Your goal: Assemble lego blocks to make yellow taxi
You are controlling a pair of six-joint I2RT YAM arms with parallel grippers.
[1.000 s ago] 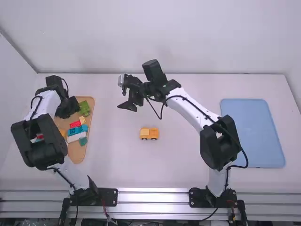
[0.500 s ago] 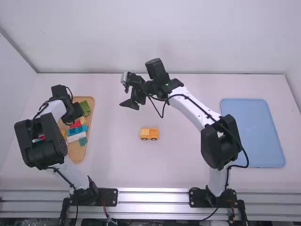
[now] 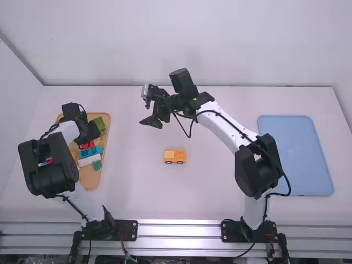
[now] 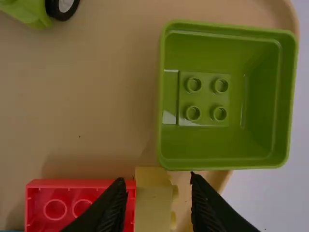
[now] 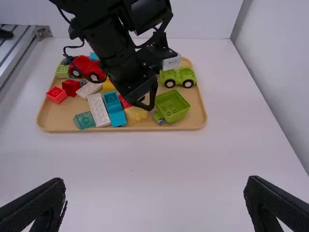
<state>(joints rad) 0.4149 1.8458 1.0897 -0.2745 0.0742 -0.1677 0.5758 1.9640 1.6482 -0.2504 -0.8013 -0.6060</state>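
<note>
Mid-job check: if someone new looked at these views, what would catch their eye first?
Probably the small yellow-orange car, standing alone near the middle of the white table. Next, the tan tray of bright blocks at the high view's left, with the left gripper open over a yellow block beside a green box. The large blue tray on the far right also stands out.
</note>
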